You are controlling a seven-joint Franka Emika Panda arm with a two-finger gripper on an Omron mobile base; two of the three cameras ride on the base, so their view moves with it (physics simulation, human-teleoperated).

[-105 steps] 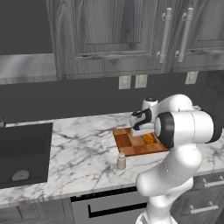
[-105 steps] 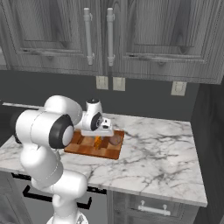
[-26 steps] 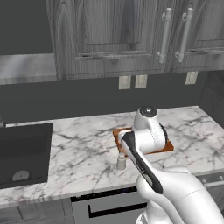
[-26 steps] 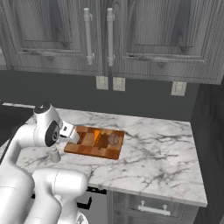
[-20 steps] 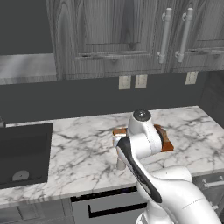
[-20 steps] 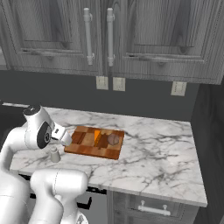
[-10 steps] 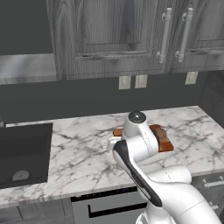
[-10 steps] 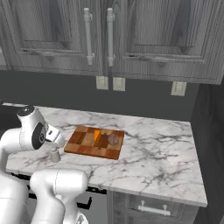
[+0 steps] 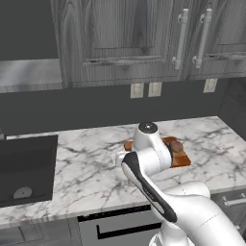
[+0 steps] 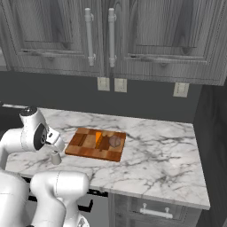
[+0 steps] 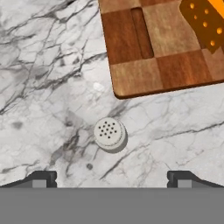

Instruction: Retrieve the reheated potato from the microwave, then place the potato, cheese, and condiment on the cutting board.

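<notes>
While the hand [image 11: 112,178] hangs above the marble tabletop [image 10: 164,150] with its fingers spread wide and gripping nothing, the shaker [image 11: 109,134] stands upright almost straight below it, just off the near corner of the cutting board [image 10: 88,148]. Farther on, the potato [image 10: 115,141] and the orange cheese [image 11: 205,19] lie on the board, so judging by that only the shaker is left to move.

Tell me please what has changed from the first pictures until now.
The gripper left the cutting board and swung off it, toward the sink side, to hang open over the condiment on the counter. It took hold of nothing. Potato, board and condiment stayed in place, but the cheese shifted on the board.
</notes>
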